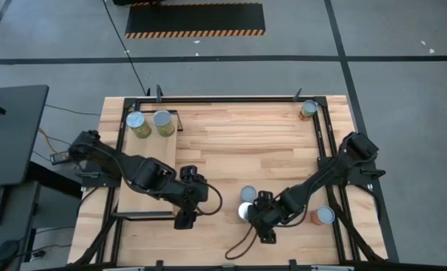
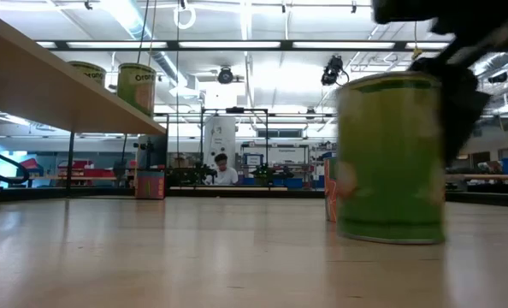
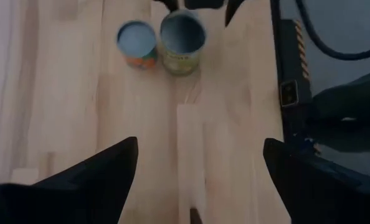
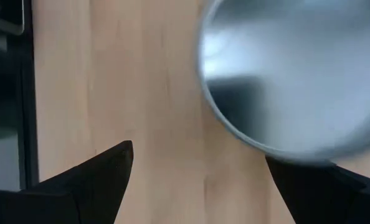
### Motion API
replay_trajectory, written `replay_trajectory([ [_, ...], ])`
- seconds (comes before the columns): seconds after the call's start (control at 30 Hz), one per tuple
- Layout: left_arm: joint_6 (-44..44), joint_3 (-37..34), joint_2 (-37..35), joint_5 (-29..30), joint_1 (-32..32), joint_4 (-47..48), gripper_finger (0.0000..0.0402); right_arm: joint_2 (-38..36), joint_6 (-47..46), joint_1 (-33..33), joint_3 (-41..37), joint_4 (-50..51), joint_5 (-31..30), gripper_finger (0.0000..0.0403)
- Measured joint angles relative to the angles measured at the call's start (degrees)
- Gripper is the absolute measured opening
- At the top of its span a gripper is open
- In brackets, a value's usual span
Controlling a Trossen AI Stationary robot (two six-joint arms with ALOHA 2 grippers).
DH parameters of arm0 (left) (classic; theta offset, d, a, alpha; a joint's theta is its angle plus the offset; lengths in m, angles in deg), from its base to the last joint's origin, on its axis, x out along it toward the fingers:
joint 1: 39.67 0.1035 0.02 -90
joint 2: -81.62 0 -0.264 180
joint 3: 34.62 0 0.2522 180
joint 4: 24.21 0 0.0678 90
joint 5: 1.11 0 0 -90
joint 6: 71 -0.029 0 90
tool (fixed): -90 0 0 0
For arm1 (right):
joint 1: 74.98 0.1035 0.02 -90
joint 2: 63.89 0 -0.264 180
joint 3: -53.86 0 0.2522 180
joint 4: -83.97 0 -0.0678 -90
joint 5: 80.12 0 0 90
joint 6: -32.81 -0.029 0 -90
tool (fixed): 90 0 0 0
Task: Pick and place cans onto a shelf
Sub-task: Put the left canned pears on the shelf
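A green-labelled can stands upright on the tabletop near the front edge. It looms large in the low view and the right wrist view. My right gripper is open, with this can off to one side, in front of one finger. An orange-labelled can stands right beside the green can, on its far side. My left gripper is open and empty, left of both cans. Two green cans stand on the shelf at its far end. My right gripper points down at the green can from the table's right. The can's rim shows right against one finger. I cannot tell whether that finger touches it. The other finger is clear of it, and the can stands on the table.
Another orange can stands at the near right, beside my right arm. One can stands in the far right corner. A black frame runs around the table. The shelf board shows raised at the left of the low view.
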Motion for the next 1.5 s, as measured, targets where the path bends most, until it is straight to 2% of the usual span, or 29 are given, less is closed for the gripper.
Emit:
replay_trajectory([
  [0.1, -0.46, 0.02, -0.53, 0.71, -0.46, 0.16, 0.0352, -0.26, 0.63, -1.56, 0.00, -1.74, -2.25, 0.0373],
  [0.3, -1.49, 0.04, -0.67, 1.13, -0.77, 0.12, 0.0352, -0.45, 2.58, -4.99, 0.00, -5.88, -3.09, 0.0373],
  [0.7, -1.62, 0.04, -0.67, 1.29, -0.66, 0.30, 0.0352, -0.45, 7.22, -11.48, 0.00, -10.73, -10.39, 0.0373],
  [0.87, -1.58, 0.02, -0.67, 1.54, -0.25, -0.05, 0.0352, -0.45, 9.48, -14.34, 0.00, -14.88, -10.75, 0.0373],
  [1.0, -1.19, 0.02, -0.89, 2.69, -0.04, -0.10, 0.0352, -1.51, 10.16, -15.62, 0.38, -15.08, -8.05, 0.0373],
  [1.23, -1.18, 0.04, -2.28, 3.97, 2.33, 0.39, 0.0352, -9.69, 7.93, -15.05, 0.96, -9.29, -5.66, 0.0373],
  [1.33, -2.31, 0.04, -2.57, 4.88, 3.67, 0.41, 0.0352, -15.11, 5.71, -13.71, 0.98, -3.87, -8.24, 0.0373],
  [1.43, -7.47, -0.61, -2.35, 5.46, 4.35, -1.01, 0.0352, -20.52, 3.17, -11.81, 0.98, 1.20, -11.31, 0.0373],
  [1.5, -11.17, -2.46, -2.08, 3.63, 4.71, -4.24, 0.0352, -24.03, 1.01, -10.41, 0.98, 4.20, -13.08, 0.0373],
])
